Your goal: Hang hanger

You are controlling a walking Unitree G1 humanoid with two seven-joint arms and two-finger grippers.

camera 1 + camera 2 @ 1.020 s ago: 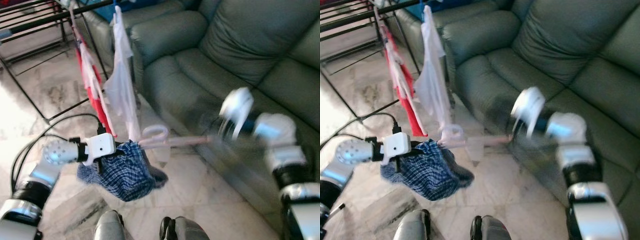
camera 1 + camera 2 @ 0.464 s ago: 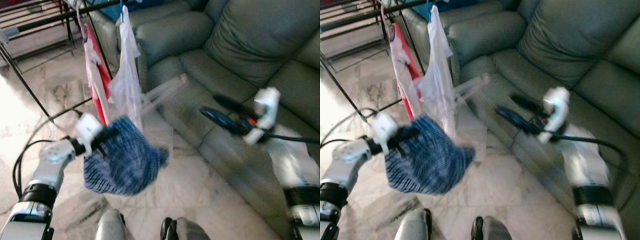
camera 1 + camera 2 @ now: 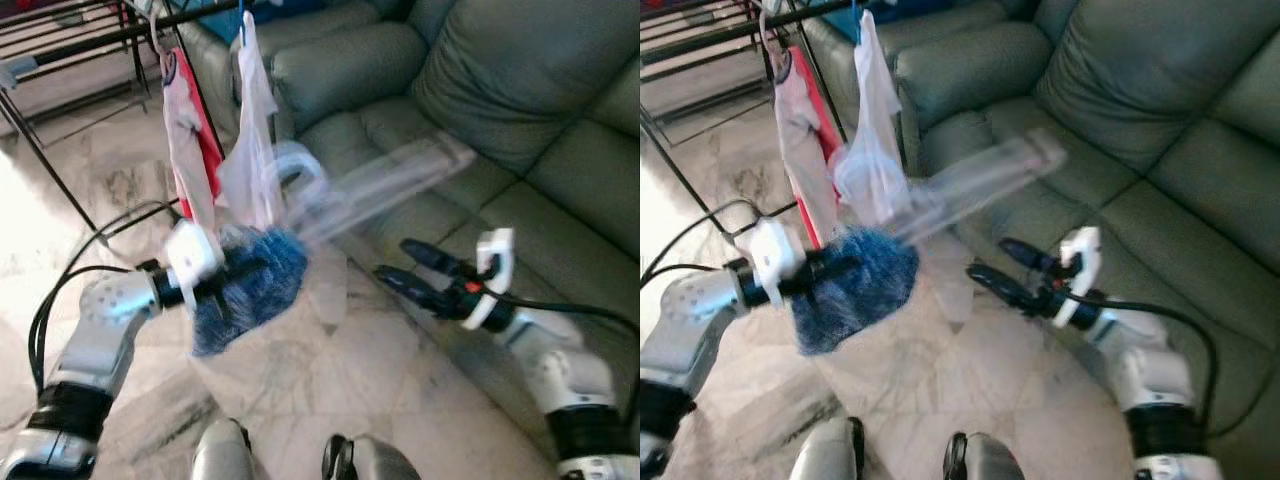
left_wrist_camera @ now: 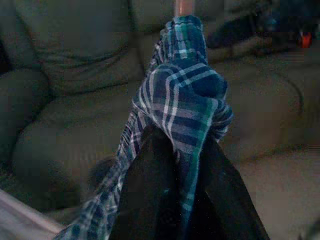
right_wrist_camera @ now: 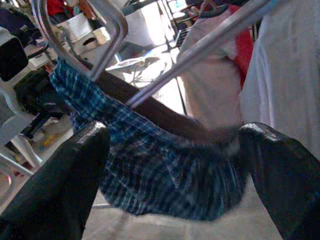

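1. Left gripper [image 3: 235, 280]: clamped through the blue plaid cloth [image 3: 245, 290] onto the hanger [image 3: 370, 190], at near left of the scene. In the left wrist view, black fingers [image 4: 150, 200] pinched tight on bunched cloth [image 4: 182, 100], so garment and hanger carried as one load.
2. Hanger: pale, blurred, tilted up from the cloth toward the far right, hook loop just above the grip. Raised off the floor, probably to bring the hook toward the rail.
3. Drying rack [image 3: 90, 35]: dark rail at far left, already carrying a red-and-white garment [image 3: 185, 150] and a white garment [image 3: 250, 140]. Judged as the hanging target; hook not yet on the rail.
4. Right gripper [image 3: 405, 272]: fingers spread wide, holding nothing, set apart to the right of the hanger and pointing toward it. Placed likely to leave the swing path free or to steady the bar.
5. Sofa [image 3: 480, 90]: green, along the far right, close behind the hanger bar. Risk judged: bar end catching a cushion or the hung garments.
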